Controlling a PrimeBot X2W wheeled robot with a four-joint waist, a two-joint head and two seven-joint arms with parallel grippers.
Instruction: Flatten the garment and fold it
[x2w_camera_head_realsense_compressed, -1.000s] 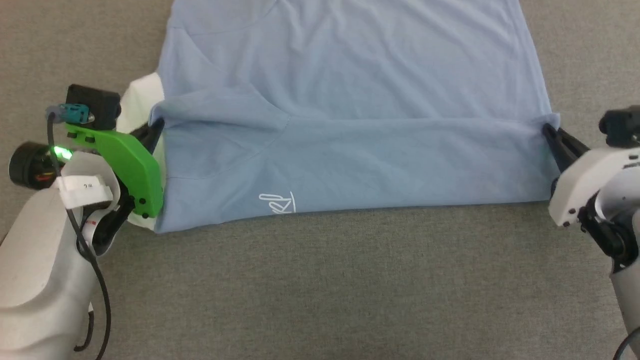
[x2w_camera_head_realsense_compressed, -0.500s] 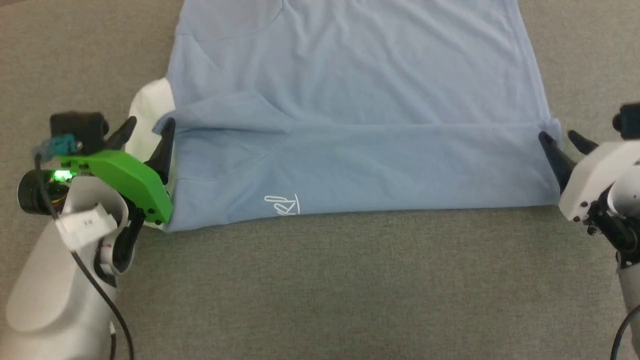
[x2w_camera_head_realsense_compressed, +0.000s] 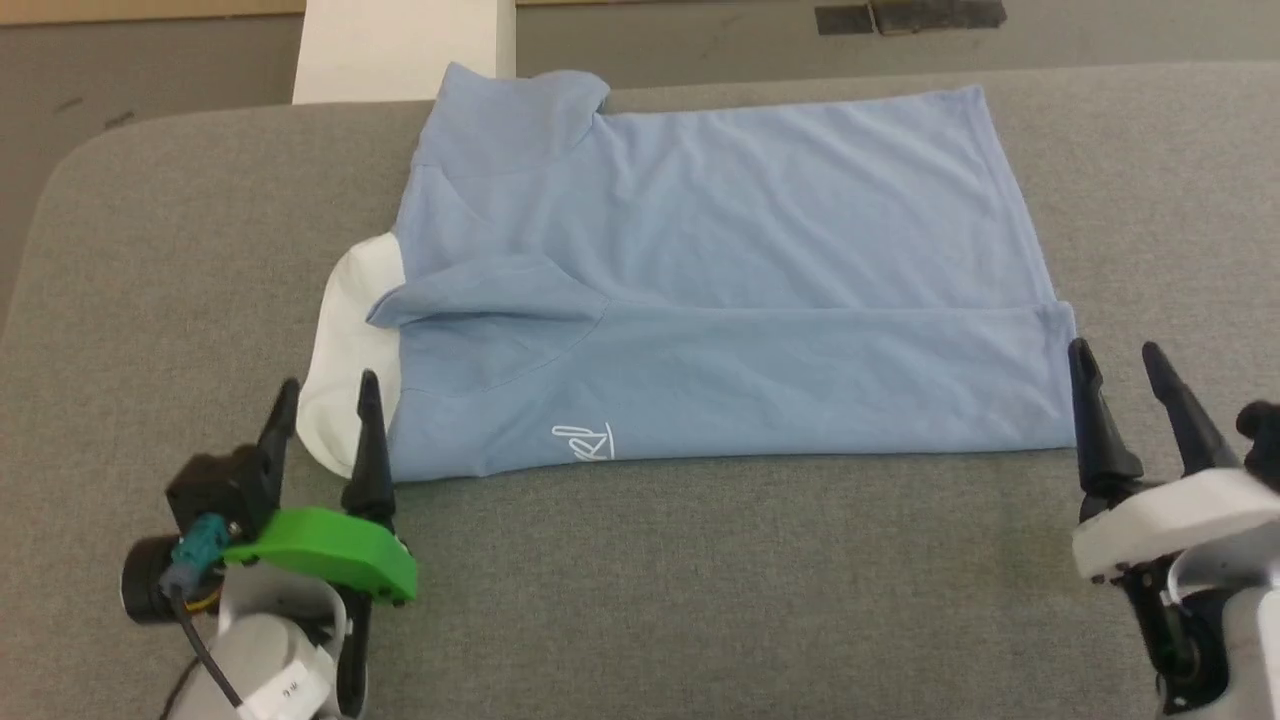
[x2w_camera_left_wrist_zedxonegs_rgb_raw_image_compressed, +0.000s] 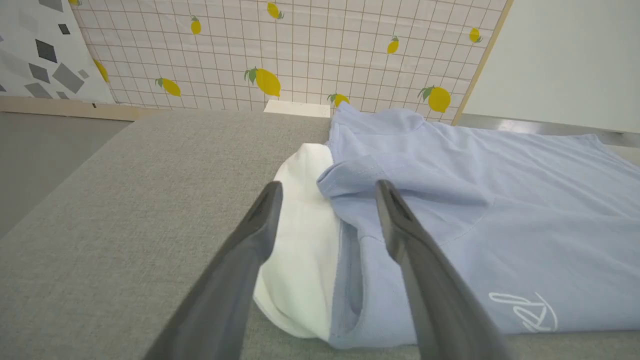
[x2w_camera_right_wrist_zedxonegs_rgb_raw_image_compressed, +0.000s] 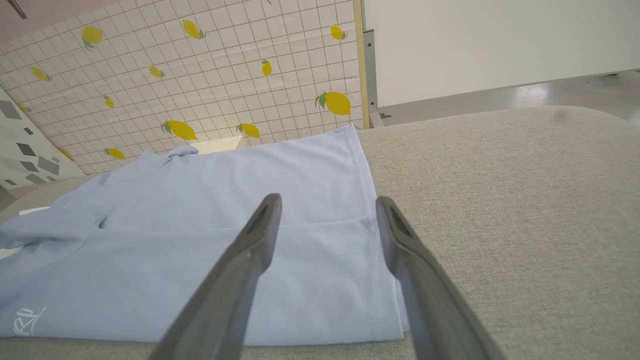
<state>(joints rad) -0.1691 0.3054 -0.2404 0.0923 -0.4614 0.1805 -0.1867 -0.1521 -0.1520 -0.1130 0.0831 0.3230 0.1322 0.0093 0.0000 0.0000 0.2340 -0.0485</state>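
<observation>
The garment (x2w_camera_head_realsense_compressed: 720, 270), a light blue T-shirt, lies on the grey padded table with its near edge folded over into a band (x2w_camera_head_realsense_compressed: 740, 380) bearing a small white script mark (x2w_camera_head_realsense_compressed: 583, 442). A white panel (x2w_camera_head_realsense_compressed: 345, 340) sticks out at its left end. My left gripper (x2w_camera_head_realsense_compressed: 325, 392) stands open just off the garment's near left corner, fingers apart over the white panel (x2w_camera_left_wrist_zedxonegs_rgb_raw_image_compressed: 305, 240), holding nothing. My right gripper (x2w_camera_head_realsense_compressed: 1115, 358) is open beside the near right corner (x2w_camera_right_wrist_zedxonegs_rgb_raw_image_compressed: 385, 280), clear of the cloth. Both grippers' own fingers frame the garment (x2w_camera_left_wrist_zedxonegs_rgb_raw_image_compressed: 475, 215) (x2w_camera_right_wrist_zedxonegs_rgb_raw_image_compressed: 225, 200) in the wrist views.
The grey table (x2w_camera_head_realsense_compressed: 700, 600) has bare room along its near side and at both ends. Its far edge (x2w_camera_head_realsense_compressed: 200, 110) meets a floor with a white block (x2w_camera_head_realsense_compressed: 400, 45). A lemon-patterned grid panel (x2w_camera_left_wrist_zedxonegs_rgb_raw_image_compressed: 300, 50) stands behind the table.
Both grippers opened and let go of the folded garment edge, then drew back toward me. The head camera has risen or tilted, now showing the whole garment and the table's far edge.
</observation>
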